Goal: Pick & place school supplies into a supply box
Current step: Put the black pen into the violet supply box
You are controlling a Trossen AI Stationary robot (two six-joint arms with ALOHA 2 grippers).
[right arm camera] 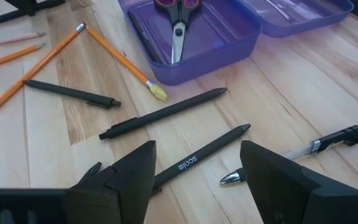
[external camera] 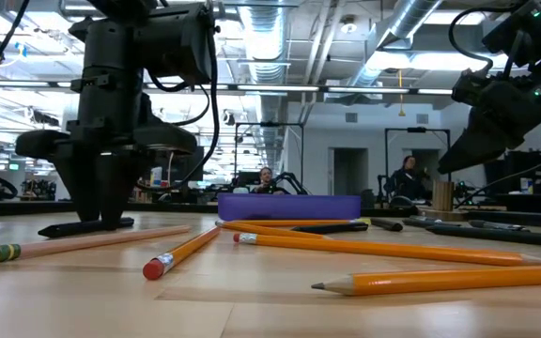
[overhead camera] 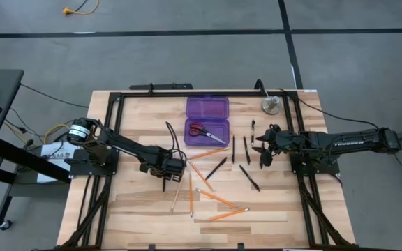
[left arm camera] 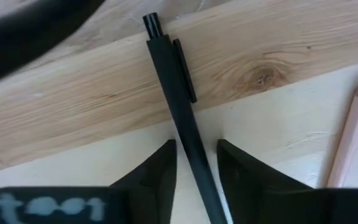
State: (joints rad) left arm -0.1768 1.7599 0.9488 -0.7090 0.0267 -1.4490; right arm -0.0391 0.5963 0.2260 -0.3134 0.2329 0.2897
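My left gripper (overhead camera: 165, 174) points straight down over a slim black pen (left arm camera: 178, 87) that lies flat on the table. Its fingers stand on either side of the pen's barrel, open, with a narrow gap on one side. The purple supply box (overhead camera: 206, 130) lies open at the far middle, its lid (overhead camera: 206, 106) beside it. Inside are the red-handled scissors (right arm camera: 175, 18) and a black pen (right arm camera: 143, 36). My right gripper (right arm camera: 197, 168) waits open above black pens (right arm camera: 166, 112) near the table's right side.
Orange pencils (overhead camera: 213, 198) and a pale wooden pencil (overhead camera: 176, 195) lie scattered on the near middle of the table. Black pens (overhead camera: 249, 177) lie right of the box. A round silver disc (overhead camera: 271, 105) sits at the far right corner. A black frame (overhead camera: 110, 139) borders the table.
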